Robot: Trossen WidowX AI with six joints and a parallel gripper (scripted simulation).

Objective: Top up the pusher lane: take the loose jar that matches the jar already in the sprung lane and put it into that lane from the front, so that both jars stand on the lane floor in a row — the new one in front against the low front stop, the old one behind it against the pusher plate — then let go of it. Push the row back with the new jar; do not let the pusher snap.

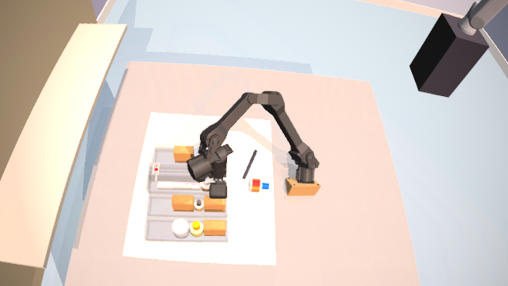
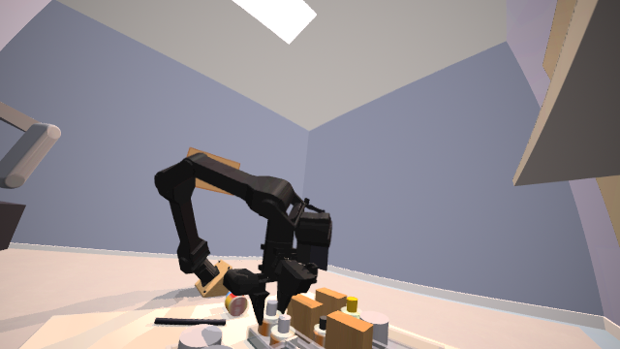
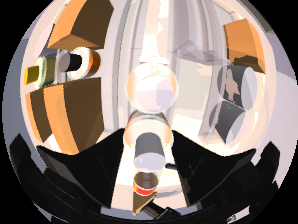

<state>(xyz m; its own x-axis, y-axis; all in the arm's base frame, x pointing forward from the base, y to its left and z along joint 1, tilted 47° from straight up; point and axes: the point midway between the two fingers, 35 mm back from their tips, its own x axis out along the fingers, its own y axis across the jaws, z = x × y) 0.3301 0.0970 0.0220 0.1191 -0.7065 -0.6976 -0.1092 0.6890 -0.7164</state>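
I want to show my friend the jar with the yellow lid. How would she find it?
Start at the white mat and find its row of grey trays. In the tray nearest the mat's front edge, the jar stands between a plain white jar and an orange block. Only it has a yellow lid.
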